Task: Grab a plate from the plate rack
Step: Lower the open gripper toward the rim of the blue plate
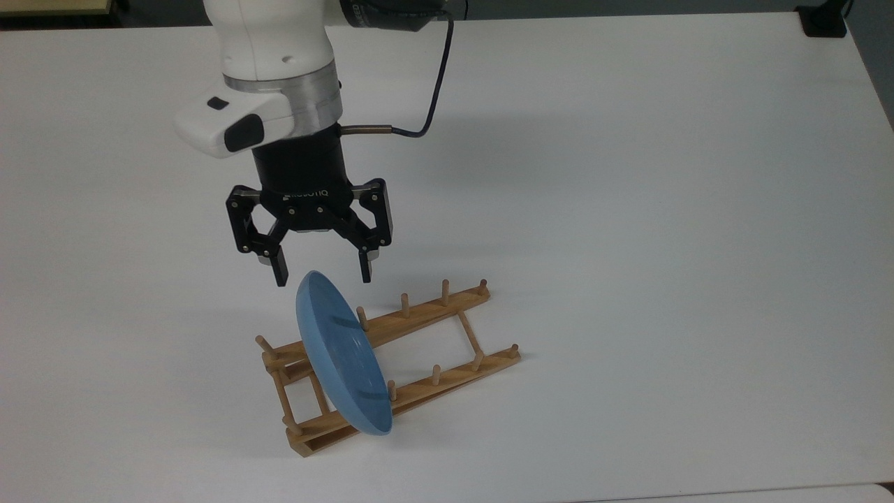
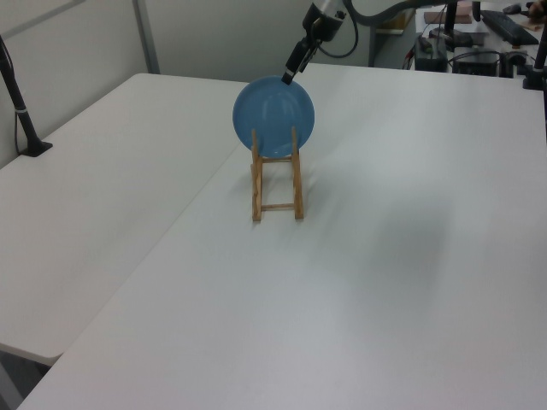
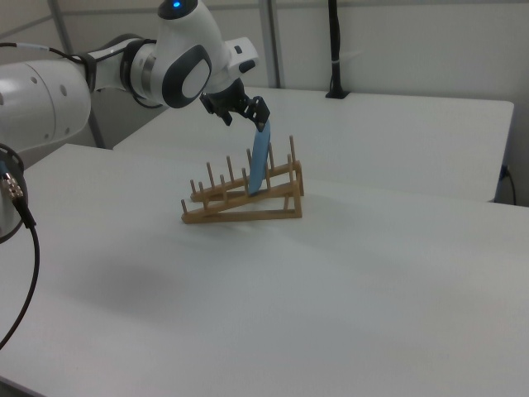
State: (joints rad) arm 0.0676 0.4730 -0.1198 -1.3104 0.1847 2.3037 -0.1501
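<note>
- While fingers [image 1: 280, 268] stand spread wide, holding nothing, gripper [image 1: 323, 276] hangs just over plate [image 1: 340, 356] top rim.
- Plate upright in plate rack [image 1: 426, 318], mid-bench [image 1: 663, 209].

1 light-blue plate [image 1: 341, 353] stood on edge in 1 wooden plate rack [image 1: 426, 328]. Rack had 2 long rails w/ upright pegs; top view showed 5 pegs on the far rail, 5 on the near one, plus crossbars betw. them. 1 robot arm w/ 1 two-finger gripper [image 1: 323, 273]. 2 white tables [image 2: 410, 273] sat side by side in left view.
</note>
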